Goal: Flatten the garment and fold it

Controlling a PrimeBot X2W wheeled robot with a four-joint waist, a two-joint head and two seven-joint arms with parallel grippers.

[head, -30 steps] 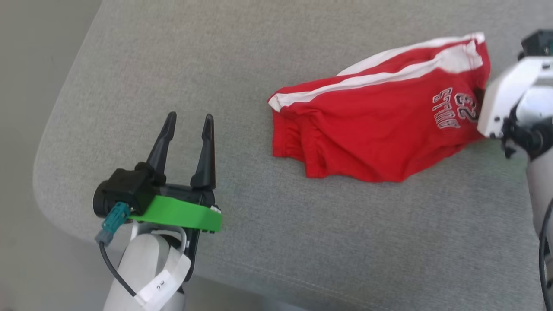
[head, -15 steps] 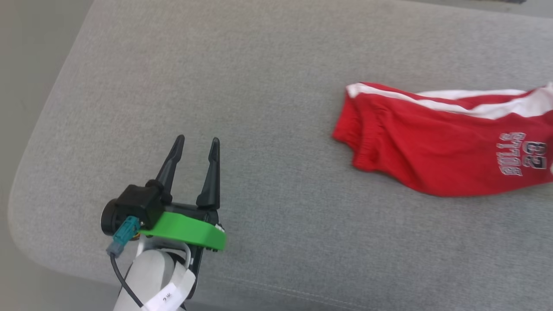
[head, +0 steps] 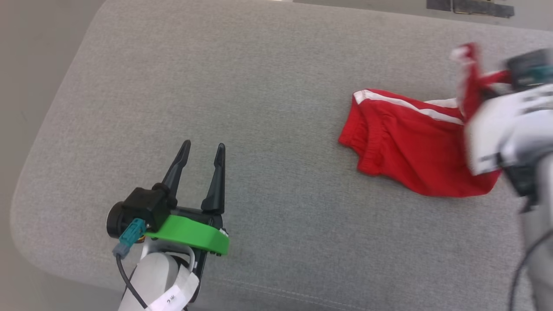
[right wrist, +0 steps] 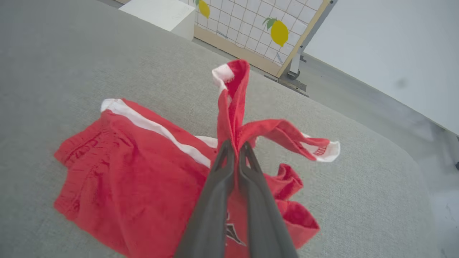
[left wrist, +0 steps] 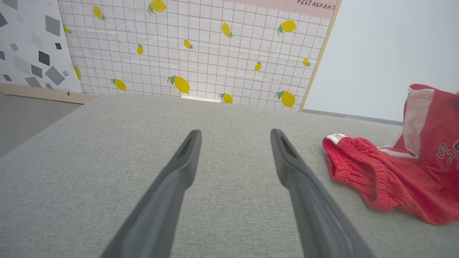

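One garment (head: pixel 406 160) hem raised — wide cushion (head: pixel 259 86).

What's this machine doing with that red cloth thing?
The right gripper is shut on a fold of the red garment, holding one end up off the grey cushion while the rest lies there. The left gripper hovers open, well apart from it. The garment is already folded in half lengthwise.

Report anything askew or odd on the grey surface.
The garment is far from flat: the right end effector, shut on one edge, holds it up in a twisted peak, while the rest lies folded on the grey cushion. The left end effector hovers open, well apart from it. Nothing looks damaged.
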